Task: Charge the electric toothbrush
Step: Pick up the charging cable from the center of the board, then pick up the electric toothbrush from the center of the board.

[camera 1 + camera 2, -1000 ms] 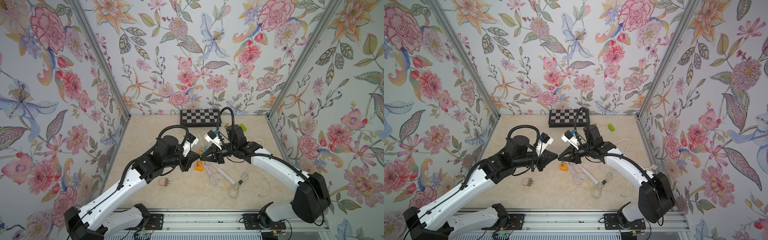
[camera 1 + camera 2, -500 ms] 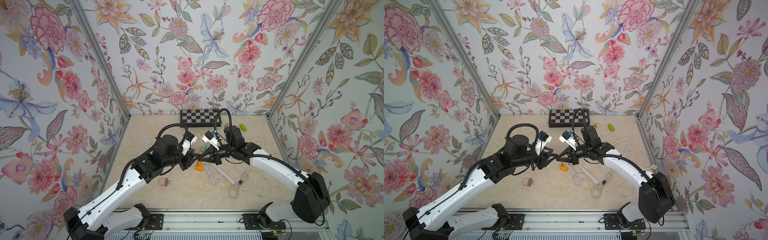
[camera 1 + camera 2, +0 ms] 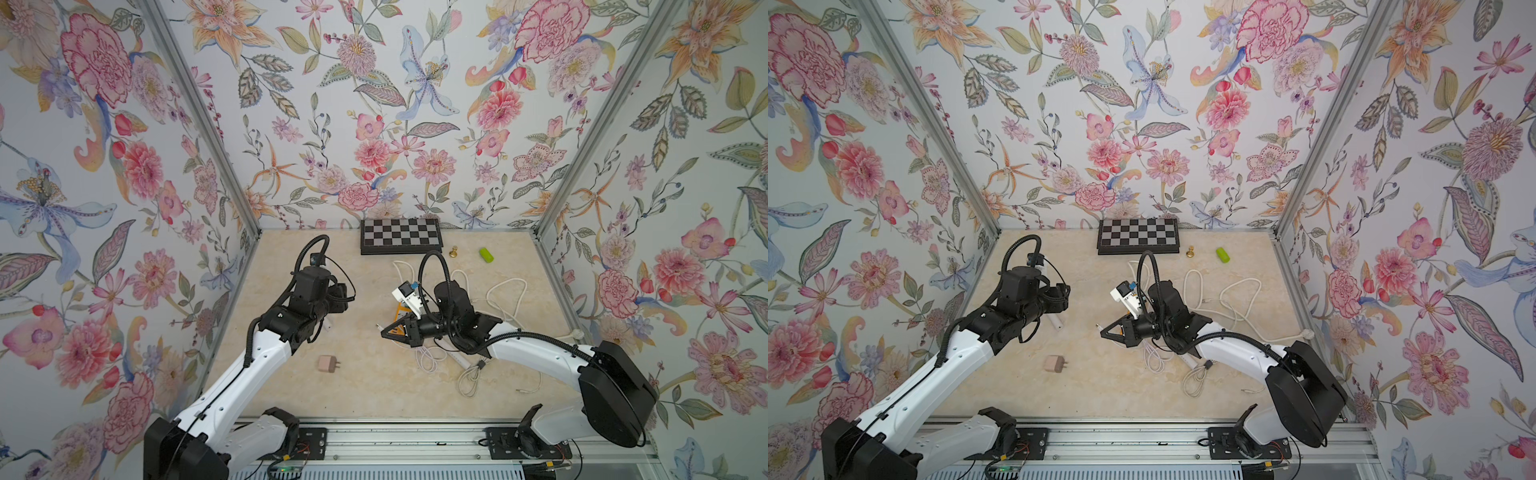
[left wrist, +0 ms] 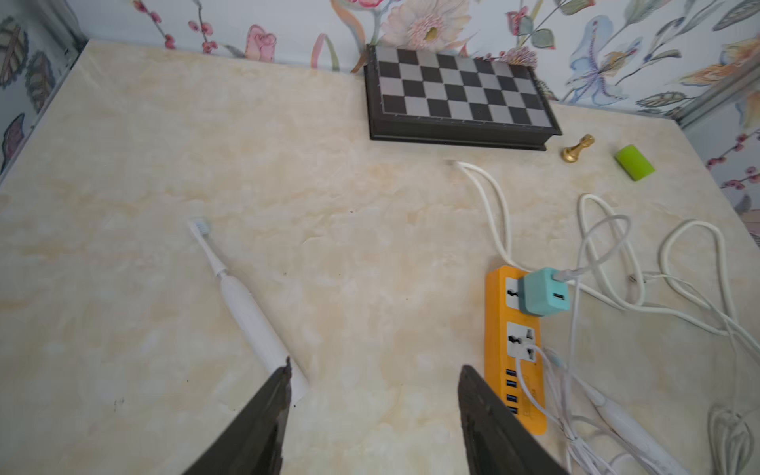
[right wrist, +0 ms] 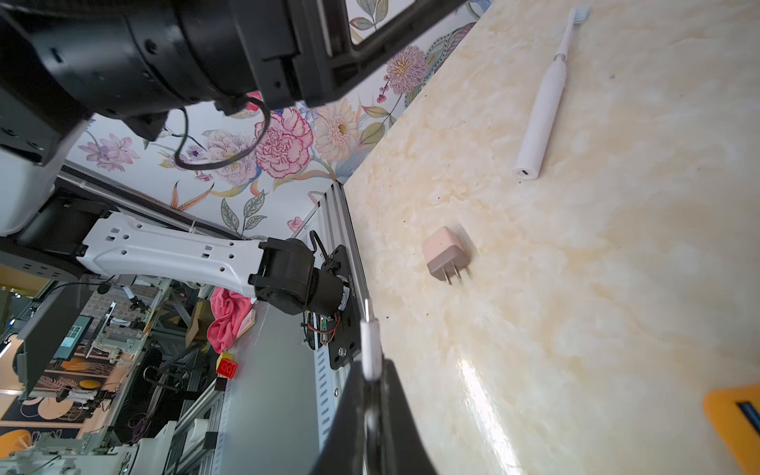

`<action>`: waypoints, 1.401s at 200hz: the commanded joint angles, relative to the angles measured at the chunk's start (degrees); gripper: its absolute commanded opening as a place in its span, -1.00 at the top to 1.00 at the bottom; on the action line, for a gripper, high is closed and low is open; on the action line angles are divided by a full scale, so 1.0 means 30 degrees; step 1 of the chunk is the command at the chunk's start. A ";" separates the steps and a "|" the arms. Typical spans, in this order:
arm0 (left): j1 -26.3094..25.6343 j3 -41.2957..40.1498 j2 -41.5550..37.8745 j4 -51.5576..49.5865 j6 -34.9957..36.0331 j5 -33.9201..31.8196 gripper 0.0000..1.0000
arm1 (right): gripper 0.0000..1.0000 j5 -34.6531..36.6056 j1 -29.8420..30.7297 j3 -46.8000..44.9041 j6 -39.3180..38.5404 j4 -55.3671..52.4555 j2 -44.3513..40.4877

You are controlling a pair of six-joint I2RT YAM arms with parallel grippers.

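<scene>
The left end effector (image 4: 375, 368) stands with its fingers (image 4: 271, 411) apart and empty. A second ago it was closed at the centre of the top views, tip to tip with the right end effector (image 5: 373, 366). It has since drawn back toward the left of the frame, and the two arms are now well apart.

The toothbrush (image 4: 251, 316) lies flat on the worktop (image 4: 370, 230), its base end just beside one left finger. In a top view the toothbrush (image 3: 1056, 322) shows only as a white stub left of centre, under the left arm.

The right end effector is clamped on a white plug (image 5: 369, 341) at mid-frame in both top views, near where it was before.

A pink adapter (image 3: 328, 364) lies lower in the frame, between the arms. The orange strip (image 4: 514, 341) carries a teal charger (image 4: 543, 297).
</scene>
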 commanded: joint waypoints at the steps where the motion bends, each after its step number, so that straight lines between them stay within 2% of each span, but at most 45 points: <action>1: 0.1506 -0.2233 0.0622 0.1636 -0.2807 -0.0618 -0.30 | 1.00 0.1131 0.0606 -0.0137 0.2852 0.3520 0.0578; 18: 0.1933 -0.3162 0.1233 0.2414 -0.3297 -0.1555 -0.31 | 1.00 0.1191 0.0992 0.0064 0.2711 0.3478 0.1057; 84: 0.2849 -0.3585 0.5195 0.6115 -0.3224 0.0362 -0.27 | 1.00 0.1037 0.1227 0.0105 0.2362 0.3534 0.1529; 117: 0.2940 -0.2310 0.7128 0.5306 -0.2893 -0.0005 -0.13 | 1.00 0.1112 0.1227 0.0141 0.2121 0.3172 0.1510; 177: 0.2931 -0.2459 0.9304 0.5523 -0.3122 0.0203 0.15 | 1.00 0.1112 0.1171 -0.0016 0.2034 0.3422 0.1539; 213: 0.2910 -0.3350 0.9098 0.6093 -0.3830 0.0180 0.41 | 1.00 0.1092 0.1087 -0.0103 0.2084 0.3557 0.1630; 232: 0.2897 -0.3794 0.8977 0.6272 -0.4244 0.0083 0.67 | 1.00 0.1094 0.1095 -0.0103 0.2121 0.3672 0.1638; 250: 0.2921 -0.3773 0.8628 0.6256 -0.4487 0.0288 0.79 | 1.00 0.1315 0.1124 -0.0104 0.2378 0.3722 0.1553; 265: 0.2896 -0.3547 0.6869 0.6334 -0.4838 0.0633 0.91 | 1.00 0.1600 0.1231 -0.0305 0.3006 0.4334 0.1372; 280: 0.2918 -0.3287 0.5114 0.6707 -0.5382 0.1293 0.95 | 1.00 0.2228 0.1415 -0.0640 0.4046 0.5241 0.1121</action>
